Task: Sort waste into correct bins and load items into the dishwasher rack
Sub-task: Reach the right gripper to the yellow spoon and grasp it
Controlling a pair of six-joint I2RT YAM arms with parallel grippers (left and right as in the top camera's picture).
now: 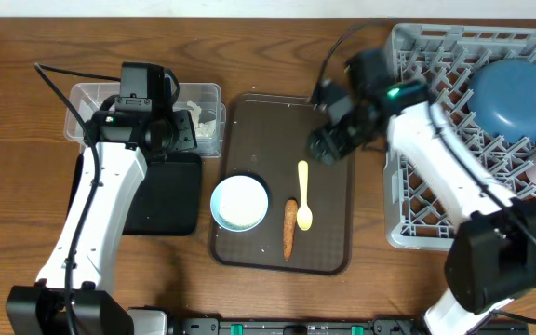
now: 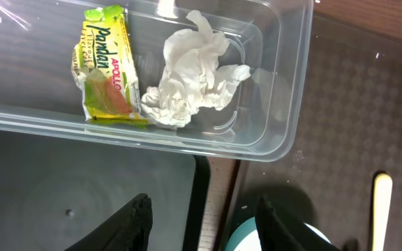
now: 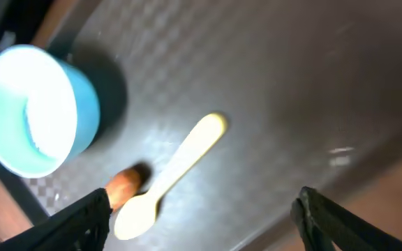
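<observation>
All three views over yellow spoon [image 1: 303, 193]

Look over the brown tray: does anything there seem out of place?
Yes: the carrot lies loose on the serving tray beside the yellow spoon, while the wrapper and tissue are already in the clear tub.

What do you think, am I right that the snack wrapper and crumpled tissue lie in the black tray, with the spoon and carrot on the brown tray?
Not quite: the left wrist view shows the snack wrapper and crumpled tissue lying in the clear plastic tub, not the black tray. The spoon and carrot are indeed on the brown tray.
</observation>
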